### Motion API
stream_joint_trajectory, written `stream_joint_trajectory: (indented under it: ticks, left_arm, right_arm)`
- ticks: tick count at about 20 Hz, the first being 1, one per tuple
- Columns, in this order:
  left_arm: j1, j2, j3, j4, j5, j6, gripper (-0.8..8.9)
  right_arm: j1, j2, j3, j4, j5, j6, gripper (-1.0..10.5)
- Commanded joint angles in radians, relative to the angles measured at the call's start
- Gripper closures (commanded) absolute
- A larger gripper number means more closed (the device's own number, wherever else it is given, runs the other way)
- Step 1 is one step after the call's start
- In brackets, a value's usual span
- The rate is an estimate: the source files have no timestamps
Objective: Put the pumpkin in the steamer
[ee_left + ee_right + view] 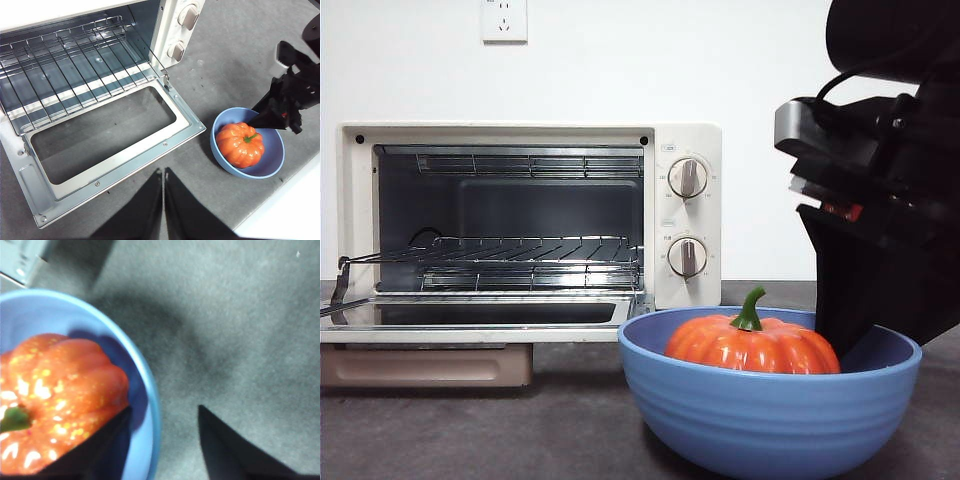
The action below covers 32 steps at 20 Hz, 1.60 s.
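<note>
The orange pumpkin (752, 345) (241, 144) (55, 390) with a green stem lies in a blue bowl (770, 420) (274, 160) (147, 380) on the table. To its left stands the cream steamer (685, 215) (170, 20) with its door folded down flat. My right gripper (164, 409) (838, 340) (267, 116) is open at the bowl's far side. It straddles the rim, one jaw inside beside the pumpkin and one outside. My left gripper (163, 172) is shut on nothing, high above the table in front of the steamer door.
A wire rack (510, 250) (65, 65) sits inside the steamer cavity. The open door (470, 318) (105, 145) juts out toward the bowl. Two knobs (687, 178) are on the steamer's right panel. A wall socket (504, 18) is behind.
</note>
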State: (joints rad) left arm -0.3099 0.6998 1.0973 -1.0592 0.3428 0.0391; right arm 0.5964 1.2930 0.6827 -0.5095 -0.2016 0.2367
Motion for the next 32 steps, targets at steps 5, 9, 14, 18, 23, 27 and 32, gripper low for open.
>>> stream_joint_trajectory:
  ticks: [5,9,14,18,23,27,32]
  left_arm:
    - [-0.002,0.006,0.007,0.006,0.001,0.022,7.98]
    - [-0.002,0.006,0.007,0.006,0.001,0.022,7.98]
    - [-0.002,0.006,0.007,0.006,0.001,0.021,7.98]
    - [-0.002,0.006,0.007,0.006,0.001,0.021,7.98]
    - [-0.002,0.006,0.007,0.006,0.001,0.021,7.98]
    - [-0.002,0.005,0.007,0.005,0.001,0.021,7.98]
    - [-0.002,0.005,0.007,0.004,0.001,0.021,7.98]
  right_arm:
    - [0.032,0.013,0.004,0.003,0.0,0.024,8.7]
    - [0.039,0.013,0.004,-0.004,0.0,0.034,9.3]
    - [0.045,0.01,0.012,0.0,-0.013,0.064,9.3]
    - [0.072,-0.007,0.093,-0.019,-0.042,0.1,9.4]
    - [0.139,0.027,0.29,-0.045,-0.032,0.167,9.4]
    - [0.152,0.18,0.471,-0.067,-0.01,0.199,9.4]
    - [0.174,0.406,0.732,-0.114,0.066,0.268,9.4]
